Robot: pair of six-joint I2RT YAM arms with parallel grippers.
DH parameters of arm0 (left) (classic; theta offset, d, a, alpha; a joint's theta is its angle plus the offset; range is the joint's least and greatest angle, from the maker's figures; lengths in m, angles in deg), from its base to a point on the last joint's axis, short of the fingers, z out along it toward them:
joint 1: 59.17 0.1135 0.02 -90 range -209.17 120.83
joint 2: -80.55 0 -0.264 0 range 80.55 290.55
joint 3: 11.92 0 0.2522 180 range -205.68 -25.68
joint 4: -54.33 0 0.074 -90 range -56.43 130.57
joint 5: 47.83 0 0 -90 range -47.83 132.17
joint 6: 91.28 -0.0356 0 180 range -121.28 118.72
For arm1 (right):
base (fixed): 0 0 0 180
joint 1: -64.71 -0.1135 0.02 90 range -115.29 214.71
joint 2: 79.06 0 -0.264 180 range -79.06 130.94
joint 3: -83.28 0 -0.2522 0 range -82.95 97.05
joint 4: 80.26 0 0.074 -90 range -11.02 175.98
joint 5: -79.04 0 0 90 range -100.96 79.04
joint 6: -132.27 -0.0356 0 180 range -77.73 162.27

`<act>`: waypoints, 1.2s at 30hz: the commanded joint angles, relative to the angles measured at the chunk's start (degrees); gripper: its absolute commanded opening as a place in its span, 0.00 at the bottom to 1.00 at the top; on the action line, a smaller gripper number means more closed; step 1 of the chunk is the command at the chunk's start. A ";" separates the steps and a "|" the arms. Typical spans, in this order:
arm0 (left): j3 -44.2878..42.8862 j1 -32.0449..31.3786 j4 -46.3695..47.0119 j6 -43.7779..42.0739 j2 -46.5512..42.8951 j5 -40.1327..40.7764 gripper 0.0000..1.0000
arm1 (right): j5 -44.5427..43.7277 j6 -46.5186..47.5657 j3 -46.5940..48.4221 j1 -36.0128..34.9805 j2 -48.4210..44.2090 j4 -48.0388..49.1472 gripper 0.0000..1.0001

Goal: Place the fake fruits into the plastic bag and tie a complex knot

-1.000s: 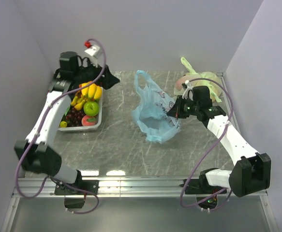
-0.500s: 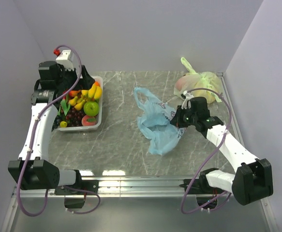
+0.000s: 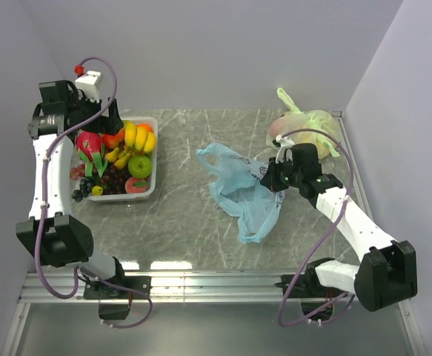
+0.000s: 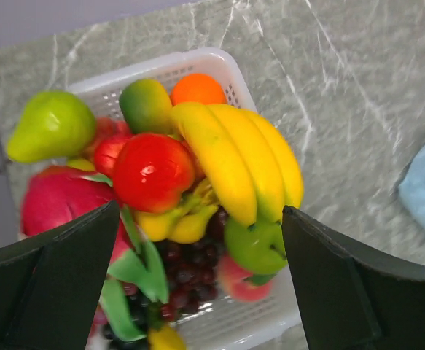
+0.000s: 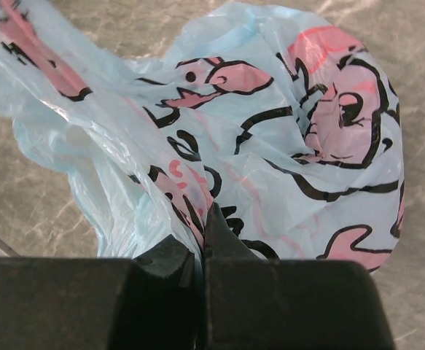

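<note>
The fake fruits (image 3: 130,159) lie heaped in a white basket (image 3: 153,126) at the left: yellow bananas (image 4: 238,157), a red apple (image 4: 152,171), a green apple (image 4: 256,246), an orange (image 4: 197,89), grapes (image 4: 186,273). My left gripper (image 3: 108,120) hangs open and empty above the basket's far left end. The light-blue plastic bag (image 3: 241,189) with pink and black print lies crumpled at mid-table. My right gripper (image 3: 271,178) is shut on the bag's right edge (image 5: 197,204). No knot shows on this bag.
A pale yellow-green tied bag (image 3: 308,126) with fruit inside sits at the back right corner, just behind my right arm. Walls close the table at left, back and right. A green pear (image 4: 52,127) and a pink dragon fruit (image 4: 55,208) also lie in the basket.
My left arm has swung left over the fruit basket. My right gripper has held on; the bag has sagged flatter and spread toward the front.
</note>
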 commanded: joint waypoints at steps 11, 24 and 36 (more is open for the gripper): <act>-15.16 3.87 -21.74 -50.25 12.06 -10.39 0.95 | 1.81 2.60 3.92 -0.49 1.32 -0.84 0.00; -12.52 3.96 -15.06 -51.85 19.97 -13.91 0.92 | -1.37 3.65 5.41 -1.19 1.93 -1.54 0.00; -11.38 4.49 -8.99 -50.27 23.05 -15.49 0.90 | 0.47 4.00 6.20 -1.19 3.25 -1.63 0.00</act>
